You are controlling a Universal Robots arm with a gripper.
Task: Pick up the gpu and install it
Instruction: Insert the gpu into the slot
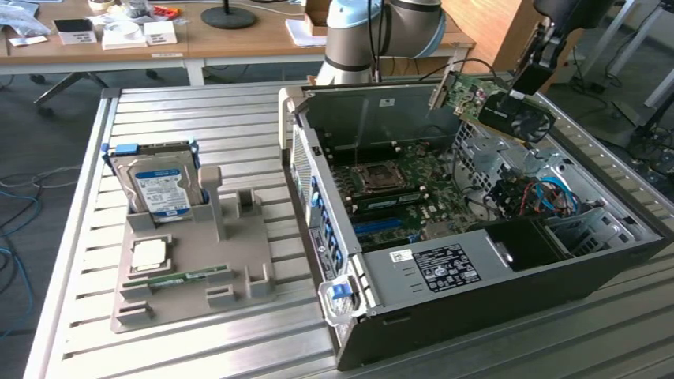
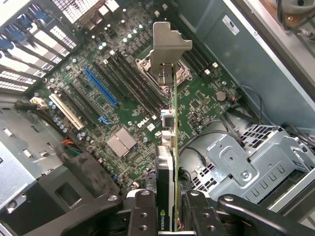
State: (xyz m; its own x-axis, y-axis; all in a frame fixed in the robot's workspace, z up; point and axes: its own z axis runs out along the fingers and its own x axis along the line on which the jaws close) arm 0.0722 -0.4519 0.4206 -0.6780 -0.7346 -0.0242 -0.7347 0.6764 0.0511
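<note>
The gpu (image 1: 495, 103), a green card with a black fan cooler, hangs tilted in the air above the far right corner of the open computer case (image 1: 474, 268). My gripper (image 1: 523, 87) is shut on it from above. In the wrist view the gpu (image 2: 167, 162) is edge-on between my two black fingers (image 2: 142, 211), my gripper (image 2: 166, 209) clamping its near end. Its silver end bracket (image 2: 167, 49) points away from me. Below it lies the motherboard (image 2: 123, 98) with a blue slot (image 2: 101, 87) and black slots beside it.
The case lies on its side on a slatted metal table (image 1: 211, 118). At the exterior view's left a grey holder (image 1: 189, 260) carries a hard drive (image 1: 163, 185), a square chip (image 1: 147, 253) and a memory stick (image 1: 185, 278). A drive cage (image 2: 241, 162) and cables (image 1: 537, 197) sit inside the case.
</note>
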